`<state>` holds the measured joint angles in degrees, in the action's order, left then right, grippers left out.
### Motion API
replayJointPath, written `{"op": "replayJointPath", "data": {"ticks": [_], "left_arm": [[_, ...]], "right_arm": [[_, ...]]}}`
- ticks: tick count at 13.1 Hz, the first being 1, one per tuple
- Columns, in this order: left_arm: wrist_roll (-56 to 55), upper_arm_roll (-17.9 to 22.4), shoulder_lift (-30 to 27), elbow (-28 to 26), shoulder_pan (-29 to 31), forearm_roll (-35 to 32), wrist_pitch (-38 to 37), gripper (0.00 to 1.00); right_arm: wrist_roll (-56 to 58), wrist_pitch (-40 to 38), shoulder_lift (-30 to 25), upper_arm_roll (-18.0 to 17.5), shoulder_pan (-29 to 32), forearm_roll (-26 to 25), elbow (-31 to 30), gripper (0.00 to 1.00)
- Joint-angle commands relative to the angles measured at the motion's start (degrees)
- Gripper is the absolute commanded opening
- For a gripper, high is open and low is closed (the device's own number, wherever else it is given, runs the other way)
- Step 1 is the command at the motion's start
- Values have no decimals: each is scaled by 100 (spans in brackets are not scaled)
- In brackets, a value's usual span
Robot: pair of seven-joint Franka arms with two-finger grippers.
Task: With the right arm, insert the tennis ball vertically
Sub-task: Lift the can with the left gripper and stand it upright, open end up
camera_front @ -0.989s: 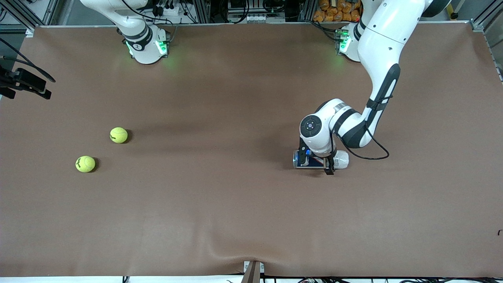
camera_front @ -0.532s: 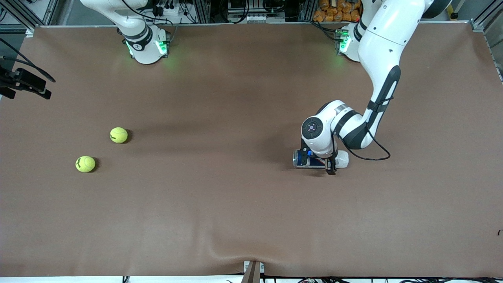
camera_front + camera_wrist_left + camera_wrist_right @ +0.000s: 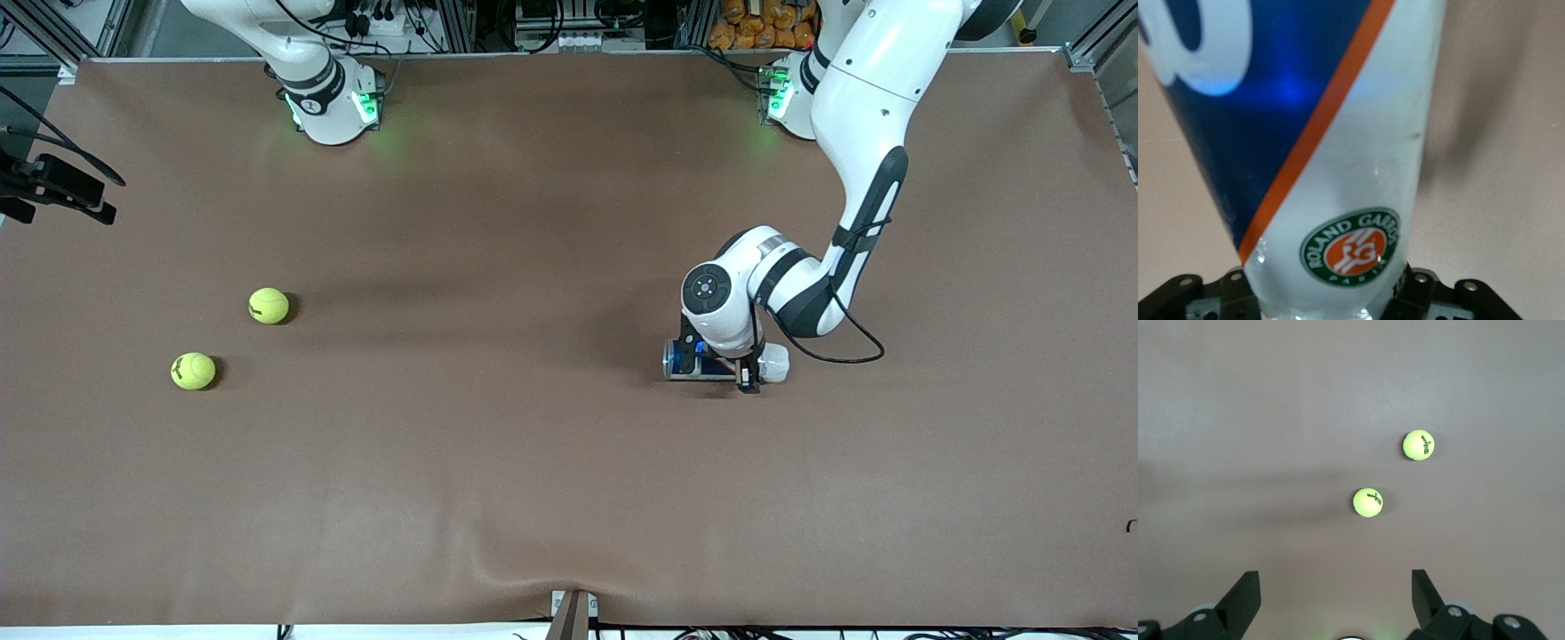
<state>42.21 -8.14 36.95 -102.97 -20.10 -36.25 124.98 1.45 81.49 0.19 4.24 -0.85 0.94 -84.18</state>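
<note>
**Visitor:** Yellow-green balls, is that what you are after?

**Me:** Yes. One yellow-green felt tennis ball (image 3: 193, 371) lies on the brown cloth-covered bench (image 3: 533, 489) toward the right arm's end. A second yellow-green felt tennis ball (image 3: 268, 305) is near it, farther from the front camera. They lie apart, and nothing touches either one.

**Visitor:** Where is your right tool?

**Me:** My right tool (image 3: 1335, 600) hangs high over the bench with its two black fingers spread wide and nothing between them. Its wrist view looks down on both balls. That arm waits.

**Visitor:** And the other one?

**Me:** My left tool (image 3: 717, 362) is down at the bench toward the left arm's end. It sits astride a clear plastic ball can with a blue, white and orange label (image 3: 1338, 167). The can lies on its side, well apart from the balls, with its pale end pointing toward the left arm's end. The left wrist view shows a green and orange round badge on the label, close up.

**Visitor:** Is the can pinched?

**Me:** I cannot tell.
</note>
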Motion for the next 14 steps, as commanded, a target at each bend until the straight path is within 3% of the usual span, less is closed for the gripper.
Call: {"op": "replayJointPath", "data": {"ticks": [1, 4, 8, 10, 12, 14], "left_arm": [[-117, -21, 13, 232, -2, -22, 53, 64], [-318, -196, -30, 496, -73, 22, 44, 64], [-1116, -802, 66, 1251, -213, 916, 201, 65], [-1783, -830, 136, 1586, -467, 1390, 718, 66], [-2495, -830, 128, 1613, -687, 1979, 1534, 66], [-3102, -830, 145, 1587, -732, 2157, 2535, 66]], "right_arm": [[57, -71, 16, -11, 23, 3, 69, 100], [57, -71, 16, -11, 32, 3, 60, 100], [57, -54, 25, -11, 23, -6, 69, 100], [57, -54, 25, -11, 23, 3, 69, 100], [57, -54, 25, -11, 49, -6, 69, 100], [66, -36, 25, -11, 32, -41, 69, 100]]}}
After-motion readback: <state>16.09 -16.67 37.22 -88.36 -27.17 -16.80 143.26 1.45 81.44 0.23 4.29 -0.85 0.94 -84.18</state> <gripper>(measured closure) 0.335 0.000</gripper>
